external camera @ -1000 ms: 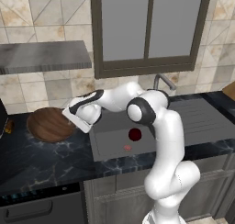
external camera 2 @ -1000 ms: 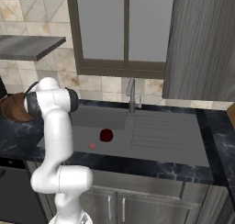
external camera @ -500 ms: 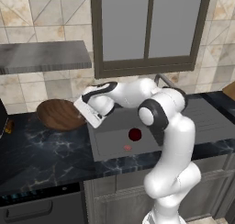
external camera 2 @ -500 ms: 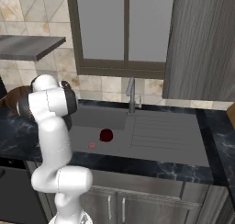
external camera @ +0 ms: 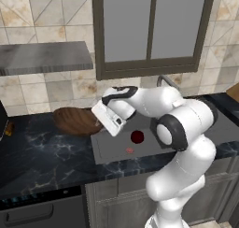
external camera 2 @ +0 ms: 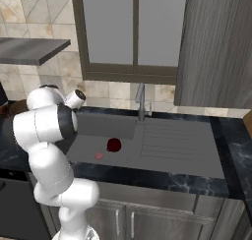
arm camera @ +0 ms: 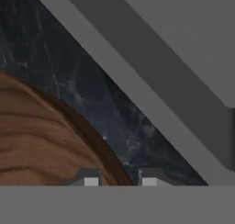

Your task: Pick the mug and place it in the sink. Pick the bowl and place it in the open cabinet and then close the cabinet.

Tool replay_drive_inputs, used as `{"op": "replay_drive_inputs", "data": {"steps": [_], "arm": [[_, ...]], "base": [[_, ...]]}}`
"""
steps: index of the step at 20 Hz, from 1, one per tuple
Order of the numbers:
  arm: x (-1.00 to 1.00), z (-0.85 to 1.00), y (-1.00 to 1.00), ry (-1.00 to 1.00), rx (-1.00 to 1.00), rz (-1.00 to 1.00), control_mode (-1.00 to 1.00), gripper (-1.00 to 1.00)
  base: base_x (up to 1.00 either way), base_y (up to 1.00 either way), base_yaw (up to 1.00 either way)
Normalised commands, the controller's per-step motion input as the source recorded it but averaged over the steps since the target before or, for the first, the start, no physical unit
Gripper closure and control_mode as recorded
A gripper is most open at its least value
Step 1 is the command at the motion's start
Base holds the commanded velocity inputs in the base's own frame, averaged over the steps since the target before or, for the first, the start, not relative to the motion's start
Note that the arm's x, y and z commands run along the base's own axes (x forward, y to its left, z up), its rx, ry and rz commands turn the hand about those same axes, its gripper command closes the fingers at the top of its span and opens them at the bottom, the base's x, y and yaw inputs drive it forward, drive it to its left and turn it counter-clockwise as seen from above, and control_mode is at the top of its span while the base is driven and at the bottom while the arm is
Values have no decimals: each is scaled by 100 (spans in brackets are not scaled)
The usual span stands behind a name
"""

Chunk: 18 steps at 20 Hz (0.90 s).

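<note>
Pincer [arm camera: 117, 182]: two light grey tips straddling the rim, clenched on the wide brown wooden bowl [external camera: 77, 121], now carried nearer the sink than a second ago. One matte grey sink basin [external camera 2: 93, 126]. One bowl, above the dark marble counter [external camera: 42, 152]. One small dark red mug [external camera 2: 114, 145], inside the sink.

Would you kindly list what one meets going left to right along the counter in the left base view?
Bowl → gripper → mug → faucet.
</note>
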Motion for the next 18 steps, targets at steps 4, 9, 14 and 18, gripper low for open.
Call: {"op": "replay_drive_inputs", "data": {"steps": [4,9,14,18], "arm": [[-57,19,-78,27,-1,-18,-100,100],[-45,4,-90,30,0,-26,-100,100],[-46,0,-80,-4,-19,-27,-100,100],[-28,0,-68,-9,-32,-24,-100,100]], "base": [[0,0,0],[0,0,0],[0,0,0],[0,0,0]]}}
